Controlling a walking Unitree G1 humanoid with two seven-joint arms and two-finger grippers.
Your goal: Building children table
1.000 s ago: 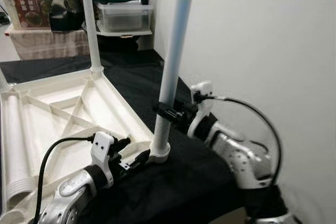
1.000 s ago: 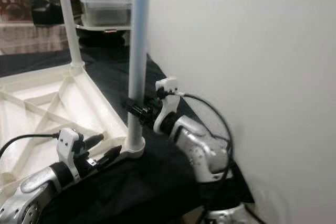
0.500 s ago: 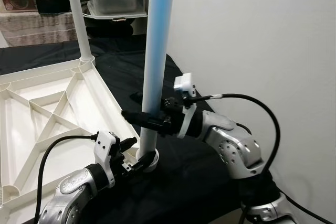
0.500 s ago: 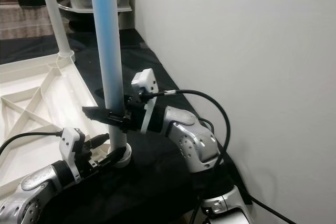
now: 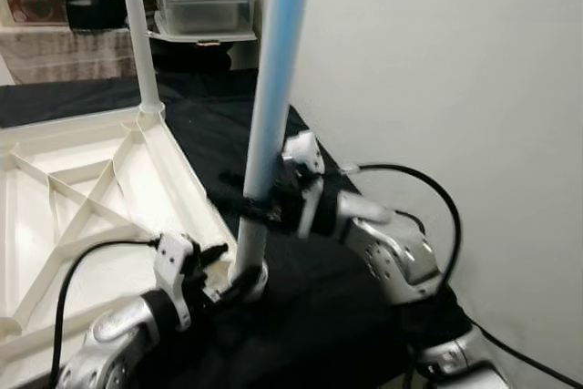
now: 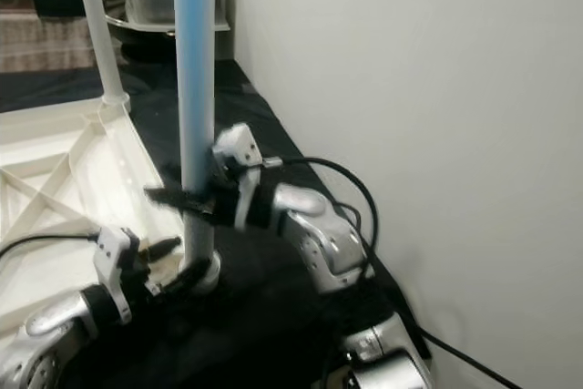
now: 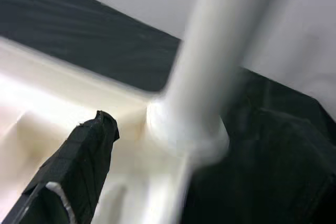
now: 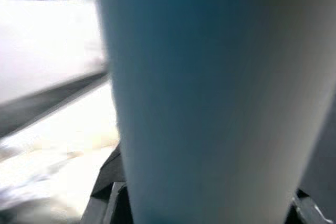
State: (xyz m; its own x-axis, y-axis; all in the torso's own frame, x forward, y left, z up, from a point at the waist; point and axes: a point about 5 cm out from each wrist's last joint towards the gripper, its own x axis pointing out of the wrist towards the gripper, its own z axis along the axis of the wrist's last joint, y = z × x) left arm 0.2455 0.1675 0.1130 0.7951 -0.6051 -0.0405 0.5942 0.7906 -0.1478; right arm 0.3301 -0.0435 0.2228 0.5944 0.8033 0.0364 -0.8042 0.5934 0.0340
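Note:
A white tabletop (image 5: 91,179) lies upside down on black cloth. A pale blue leg (image 5: 273,70) stands in the socket (image 5: 248,280) at the tabletop's near right corner, leaning slightly to the right. My right gripper (image 5: 260,209) is shut on the leg's lower part, just above the socket; the right wrist view has the blue leg (image 8: 210,98) pressed close between the jaws. My left gripper (image 5: 223,271) sits at the tabletop's corner beside the socket, and the left wrist view looks at the leg's base (image 7: 189,129). A white leg (image 5: 137,34) stands upright in the far corner.
A plain wall (image 5: 437,88) runs close along the right side of the black cloth (image 5: 310,316). Storage boxes and a lidded clear tub (image 5: 200,6) are stacked at the back. The right arm's cable loops near the wall.
The head camera has shifted. My right wrist has turned and drawn closer around the blue leg while staying shut on it. The left gripper stays at the corner socket.

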